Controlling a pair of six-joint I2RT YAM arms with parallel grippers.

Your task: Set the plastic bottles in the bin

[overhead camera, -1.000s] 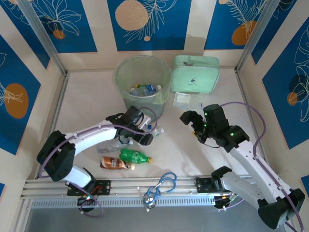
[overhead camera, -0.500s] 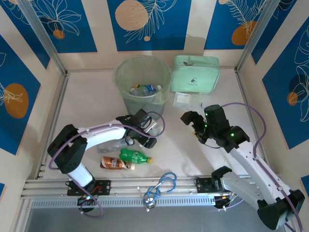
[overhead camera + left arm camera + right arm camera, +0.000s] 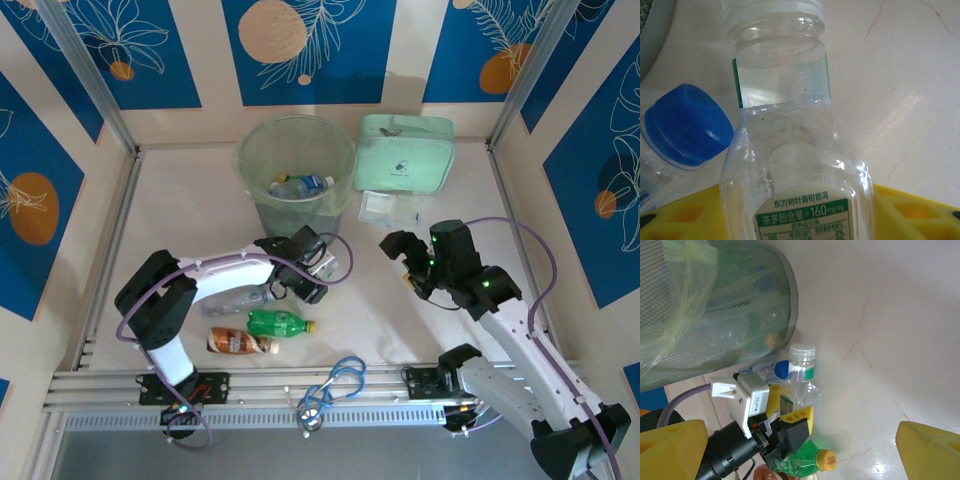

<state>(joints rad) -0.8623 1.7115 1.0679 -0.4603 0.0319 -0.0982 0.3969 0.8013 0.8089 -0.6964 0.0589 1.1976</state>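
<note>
- Gripping is the step we judge to be in hand. Our left pincer point(image 3: 785, 410) is clamped on a clear bottle point(image 3: 799, 165) with a green-and-white label, its yellow fingers point(image 3: 920, 207) on either side of the body.
- That bottle sits low by the foot of the bin point(image 3: 247, 165), just beside a blue-capped bottle point(image 3: 687, 125). We cannot tell whether it is off the table.
- Our right pincer point(image 3: 403, 262) hangs with its jaws wide apart, holding nothing, off to the right of the bin.
- Some bottles already lie inside the bin. A green bottle point(image 3: 278, 322) and a brown bottle point(image 3: 240, 341) wait near the front edge.
- Next, we judge, the left arm must raise the bottle above the bin's top, carry it over the opening and only then let go. A low swing could knock the tall bin.
</note>
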